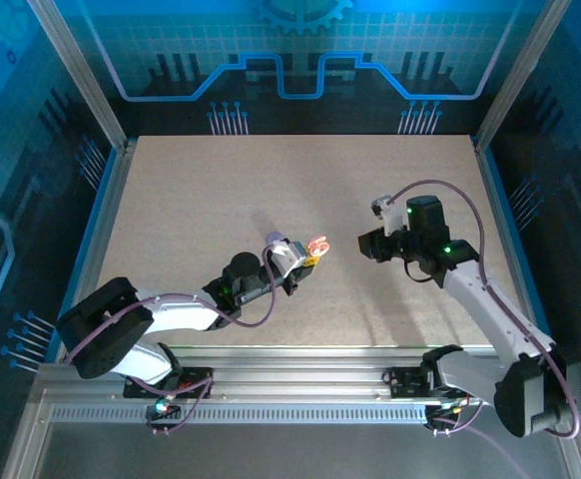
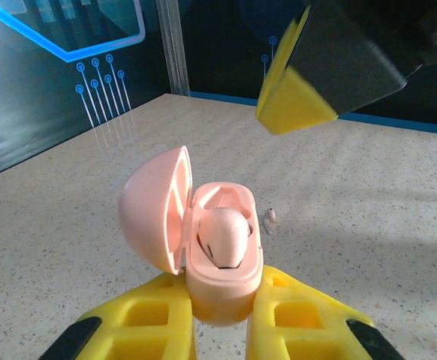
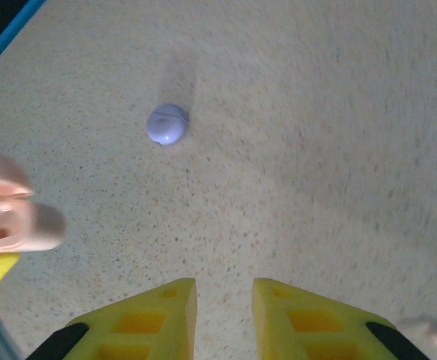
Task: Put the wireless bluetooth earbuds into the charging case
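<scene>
Earbud inside open case in left claw

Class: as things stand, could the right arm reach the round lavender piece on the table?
Probably yes. The lavender piece lies on bare table ahead of the open, empty right gripper; the pink case held by the left gripper sits off to one side, not between.

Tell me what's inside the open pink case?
One whitish earbud sits inside the pink case, held by the left gripper. The slot behind it looks empty. Its underside is hidden.
</scene>
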`<state>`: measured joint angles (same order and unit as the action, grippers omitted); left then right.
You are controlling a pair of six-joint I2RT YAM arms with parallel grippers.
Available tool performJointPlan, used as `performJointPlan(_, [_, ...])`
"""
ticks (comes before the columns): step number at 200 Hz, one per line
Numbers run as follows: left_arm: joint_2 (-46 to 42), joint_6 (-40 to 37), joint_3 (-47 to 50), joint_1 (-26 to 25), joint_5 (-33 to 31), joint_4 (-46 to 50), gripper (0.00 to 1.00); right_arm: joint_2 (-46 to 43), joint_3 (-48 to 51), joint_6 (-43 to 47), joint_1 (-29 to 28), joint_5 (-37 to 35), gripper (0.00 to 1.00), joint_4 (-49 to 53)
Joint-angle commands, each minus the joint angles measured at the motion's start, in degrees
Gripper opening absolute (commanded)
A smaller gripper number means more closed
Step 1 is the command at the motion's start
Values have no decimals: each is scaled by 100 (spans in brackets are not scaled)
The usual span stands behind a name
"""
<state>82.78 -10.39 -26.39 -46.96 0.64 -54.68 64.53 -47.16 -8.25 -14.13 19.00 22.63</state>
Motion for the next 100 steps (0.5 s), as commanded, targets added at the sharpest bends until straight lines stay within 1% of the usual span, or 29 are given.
performJointPlan(1, [70, 110, 29, -44, -126, -175, 14, 476, -171, -1266, 261, 131, 22, 478])
performJointPlan(18, [132, 127, 12, -37, -122, -210, 14, 1052, -615, -1592, 373, 145, 19, 1003])
performJointPlan(35, [180, 168, -15, -33, -181, -230, 14, 1571, -987, -1951, 436, -105, 19, 1442])
performJointPlan(75, [269, 387, -92, -33, -321, -239, 14, 2310, -1639, -2976, 541, -1235, 27, 2271])
performJointPlan(100, [308, 432, -136, -33, -534, -199, 13, 2701, -1879, -3753, 569, -1600, 32, 2429])
